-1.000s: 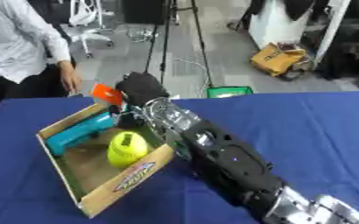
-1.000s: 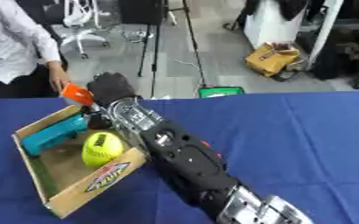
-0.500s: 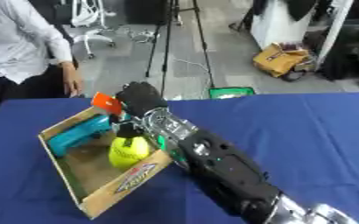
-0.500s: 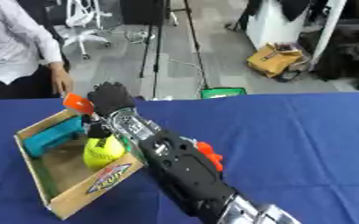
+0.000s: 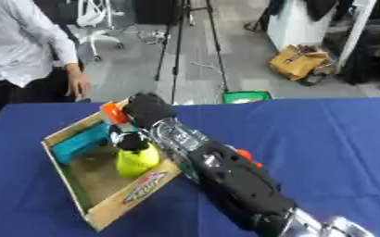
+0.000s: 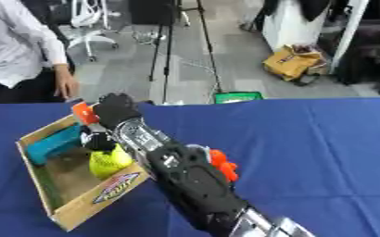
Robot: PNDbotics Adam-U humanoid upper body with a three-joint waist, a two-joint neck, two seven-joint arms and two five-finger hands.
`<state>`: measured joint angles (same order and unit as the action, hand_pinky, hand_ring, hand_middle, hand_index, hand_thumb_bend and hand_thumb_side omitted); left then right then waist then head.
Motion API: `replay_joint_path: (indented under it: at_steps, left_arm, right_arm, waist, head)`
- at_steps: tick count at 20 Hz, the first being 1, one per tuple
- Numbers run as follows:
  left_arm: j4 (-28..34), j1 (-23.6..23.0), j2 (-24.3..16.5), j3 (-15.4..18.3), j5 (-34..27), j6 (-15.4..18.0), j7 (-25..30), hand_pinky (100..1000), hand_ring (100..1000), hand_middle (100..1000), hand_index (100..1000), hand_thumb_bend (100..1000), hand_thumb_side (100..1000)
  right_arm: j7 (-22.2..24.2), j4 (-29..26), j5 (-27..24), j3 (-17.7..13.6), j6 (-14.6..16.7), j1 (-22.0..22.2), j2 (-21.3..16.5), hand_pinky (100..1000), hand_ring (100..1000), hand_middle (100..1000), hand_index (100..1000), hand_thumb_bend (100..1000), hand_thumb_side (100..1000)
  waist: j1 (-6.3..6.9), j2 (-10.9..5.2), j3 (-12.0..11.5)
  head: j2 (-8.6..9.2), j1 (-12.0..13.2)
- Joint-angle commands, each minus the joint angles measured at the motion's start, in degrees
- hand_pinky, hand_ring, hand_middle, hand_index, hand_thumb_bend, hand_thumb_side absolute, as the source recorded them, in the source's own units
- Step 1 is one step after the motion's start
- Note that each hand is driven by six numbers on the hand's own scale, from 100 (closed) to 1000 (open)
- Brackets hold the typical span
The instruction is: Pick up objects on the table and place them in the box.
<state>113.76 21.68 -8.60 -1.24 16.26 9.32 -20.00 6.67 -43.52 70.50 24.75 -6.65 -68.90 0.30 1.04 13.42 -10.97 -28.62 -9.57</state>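
In the left eye view the right hand (image 5: pixel 147 111) reaches from the lower right over the far edge of the cardboard box (image 5: pixel 136 190) on the blue table (image 5: pixel 323 139), its fingers bent down onto an orange object (image 5: pixel 113 112) at the box's far rim, though whether they grip it I cannot tell; a yellow-green ball (image 5: pixel 136 159) and a teal block (image 5: pixel 78 144) lie inside the box. In the right eye view an orange piece (image 6: pixel 222 165) shows just beside the forearm, and the ball sits against the near wall by the box's printed label (image 6: pixel 115 187).
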Motion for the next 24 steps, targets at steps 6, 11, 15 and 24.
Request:
replay_joint_path:
  at_steps: [6, 11, 15, 24]
  left_arm:
    - [0.83, 0.78, -0.4, -0.08, 0.05, 0.13, 0.07, 1000, 918, 907, 842, 100, 1000]
    - [0.83, 0.81, -0.32, -0.11, 0.0, 0.13, 0.15, 1000, 918, 907, 842, 100, 1000]
    - [0.83, 0.86, -0.28, -0.11, -0.03, 0.14, 0.16, 1000, 918, 908, 843, 100, 1000]
    - [0.83, 1.01, -0.22, -0.14, -0.12, 0.21, 0.18, 1000, 918, 908, 843, 100, 1000]
  right_arm:
    - [1.49, -0.27, 1.6, -0.76, 1.4, -0.99, 0.21, 884, 914, 585, 688, 100, 903]
    - [1.61, -0.3, 1.65, -0.81, 1.77, -1.06, 0.26, 889, 924, 621, 802, 100, 951]
    - [2.04, -0.23, 1.61, -0.76, 2.3, -1.15, 0.3, 904, 947, 709, 910, 100, 1000]
    - [2.42, -0.27, 3.03, -0.74, 2.63, -1.48, 0.37, 959, 1000, 953, 1000, 157, 987]
  waist:
    - [0.21, -0.68, -0.31]
    - [0.22, -0.63, -0.35]
    - [0.23, -0.66, -0.26]
    - [0.14, -0.83, 0.06]
  head:
    - [0.55, 0.0]
    - [0.64, -0.01]
    - [0.76, 0.01]
    - [0.97, 0.05]
